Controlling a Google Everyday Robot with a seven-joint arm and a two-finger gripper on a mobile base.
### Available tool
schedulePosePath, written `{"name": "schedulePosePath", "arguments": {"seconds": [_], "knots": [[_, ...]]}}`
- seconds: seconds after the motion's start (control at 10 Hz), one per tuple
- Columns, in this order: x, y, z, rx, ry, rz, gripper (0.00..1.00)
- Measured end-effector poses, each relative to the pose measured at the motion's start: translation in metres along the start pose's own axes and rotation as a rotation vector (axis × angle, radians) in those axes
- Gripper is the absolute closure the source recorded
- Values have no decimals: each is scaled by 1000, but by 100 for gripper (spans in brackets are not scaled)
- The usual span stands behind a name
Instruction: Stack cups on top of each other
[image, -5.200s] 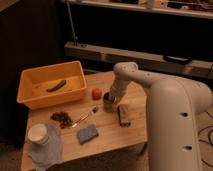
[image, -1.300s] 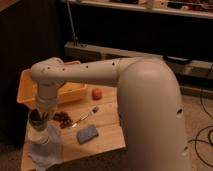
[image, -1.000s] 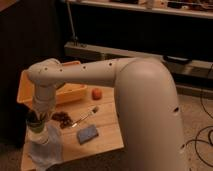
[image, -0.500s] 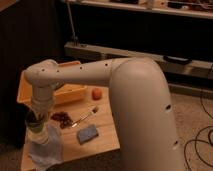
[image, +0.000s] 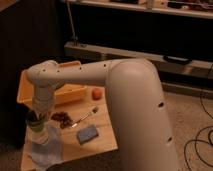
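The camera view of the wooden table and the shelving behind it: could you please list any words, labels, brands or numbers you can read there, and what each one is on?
None can be read.
White robot arm: no marking legible.
Yellow plastic bin, blue sponge and red round fruit: no text visible.
Pale green plastic cup, under the end effector at the table's near left: no label visible.
Items on the back shelf: too blurred to read.

**No legible writing**

No text, label, brand, number or sign can be read anywhere here. The hand (image: 35, 119), at the near left corner of the table (image: 102, 135), bears no marking, nor does the yellow bin (image: 67, 92) behind it.
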Motion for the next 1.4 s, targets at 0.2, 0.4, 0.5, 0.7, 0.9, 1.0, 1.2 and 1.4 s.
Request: {"name": "schedulePosePath", "arguments": {"seconds": [0.2, 0.4, 0.5, 0.7, 0.9, 1.0, 1.2, 1.4], "knots": [[1, 3, 1, -3, 4, -4, 20], [2, 5, 2, -2, 12, -10, 20], [2, 5, 2, -3, 15, -13, 20], [4, 5, 3, -5, 23, -14, 20], [5, 3, 2, -3, 28, -12, 20], [5, 4, 2, -4, 28, -13, 20], [5, 4, 2, -4, 28, -13, 20], [5, 3, 3, -4, 29, -12, 20]]}}
